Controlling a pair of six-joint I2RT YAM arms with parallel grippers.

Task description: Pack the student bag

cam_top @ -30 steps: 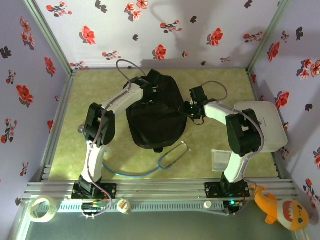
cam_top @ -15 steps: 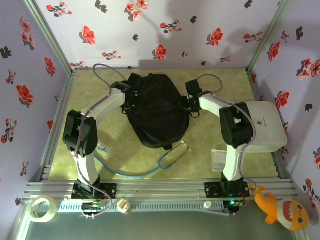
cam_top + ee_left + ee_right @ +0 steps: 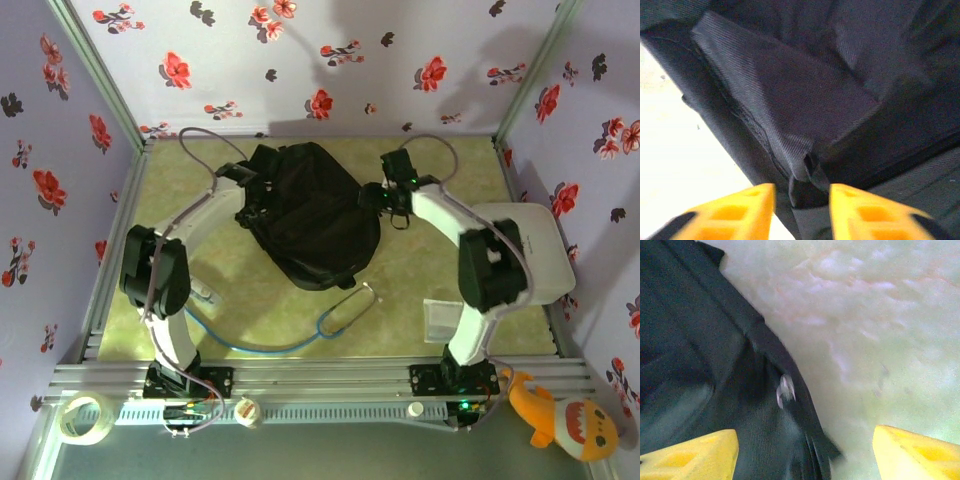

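The student bag (image 3: 310, 215) is a large black backpack lying flat in the middle of the green table. My left gripper (image 3: 257, 190) is at its upper left edge. In the left wrist view my left gripper (image 3: 801, 200) stands open, with a black strap tab (image 3: 812, 172) of the bag (image 3: 805, 90) in the gap, not pinched. My right gripper (image 3: 376, 197) is at the bag's right edge. In the right wrist view my right gripper (image 3: 805, 450) is open wide over the bag's seam (image 3: 715, 365), where a small silver zip pull (image 3: 785, 390) shows.
A stethoscope with a blue tube (image 3: 345, 305) lies just in front of the bag. A flat white board (image 3: 535, 250) rests at the right edge, with a small clear pouch (image 3: 440, 318) near it. A tape roll (image 3: 82, 418) and an orange plush toy (image 3: 565, 420) sit beyond the front rail.
The left arm swung from the bag's top to its left edge and its jaws opened. The right jaws opened wider. The bag settled flatter and turned slightly.
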